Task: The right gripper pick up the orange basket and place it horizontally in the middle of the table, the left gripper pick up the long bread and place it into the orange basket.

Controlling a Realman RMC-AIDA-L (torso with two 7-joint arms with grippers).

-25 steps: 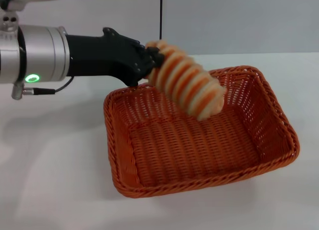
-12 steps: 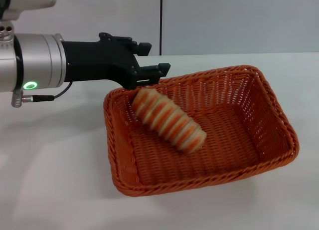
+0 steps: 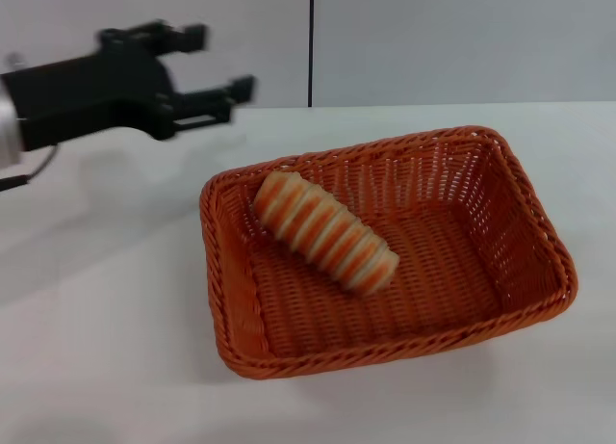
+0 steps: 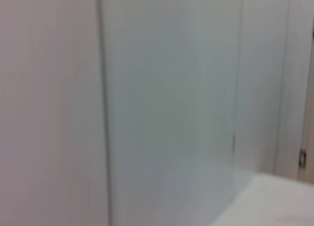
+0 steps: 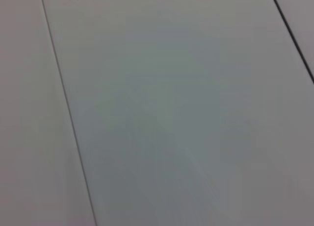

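Lying in the orange basket (image 3: pixel 385 261), the long bread (image 3: pixel 325 232) — left end effector (image 3: pixel 217 64) spread empty; wrist views show walls.

The left end effector (image 3: pixel 219 64) is smeared by motion blur, and its arm gets cut off at the head view's left edge. Both wrist views only catch blurry wall panels, so the right end effector shows nowhere.
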